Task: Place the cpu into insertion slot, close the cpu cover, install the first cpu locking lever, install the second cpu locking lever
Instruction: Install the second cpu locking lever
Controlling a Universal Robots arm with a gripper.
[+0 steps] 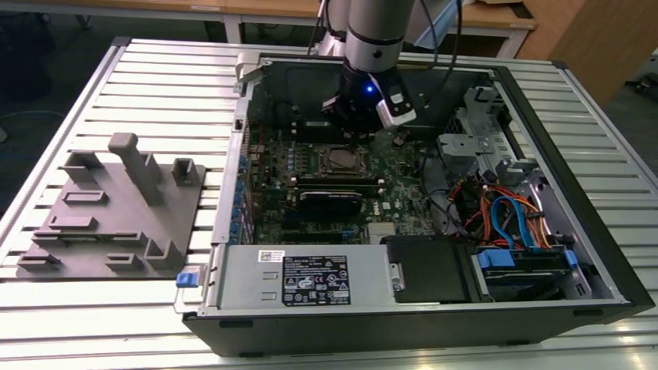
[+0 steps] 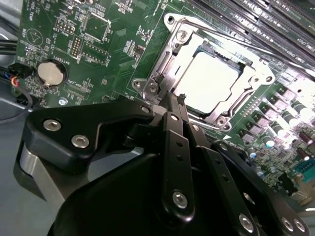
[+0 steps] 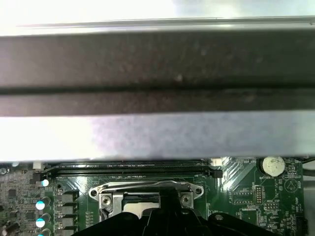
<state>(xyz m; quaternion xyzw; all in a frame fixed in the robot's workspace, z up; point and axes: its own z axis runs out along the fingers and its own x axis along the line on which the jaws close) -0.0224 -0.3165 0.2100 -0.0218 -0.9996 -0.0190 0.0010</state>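
Note:
The cpu (image 2: pixel 211 78) lies flat in the insertion slot (image 1: pixel 344 159), its silver top showing bright. The cpu cover (image 2: pixel 216 42) is down over it, framing the chip. Thin metal lever rods (image 2: pixel 163 69) run along the sides of the cover. My gripper (image 2: pixel 176 101) is shut, its black fingers (image 2: pixel 170 132) pressed together with the tips at the socket's near edge, beside the end of one lever. I cannot tell whether the tips touch the lever. In the exterior view the gripper (image 1: pixel 352 131) hangs just behind the slot, inside the open computer case. The first wrist view has the cover (image 3: pixel 142 189) just beyond the gripper (image 3: pixel 167 209).
Long black memory slots (image 2: pixel 275 19) run beside the socket. A coin battery (image 2: pixel 51 73) sits on the green board. A black block (image 1: pixel 329 202) lies in front of the slot, with cables (image 1: pixel 504 216) and drive bays at the exterior view's right. A grey fixture (image 1: pixel 113 208) stands outside the case.

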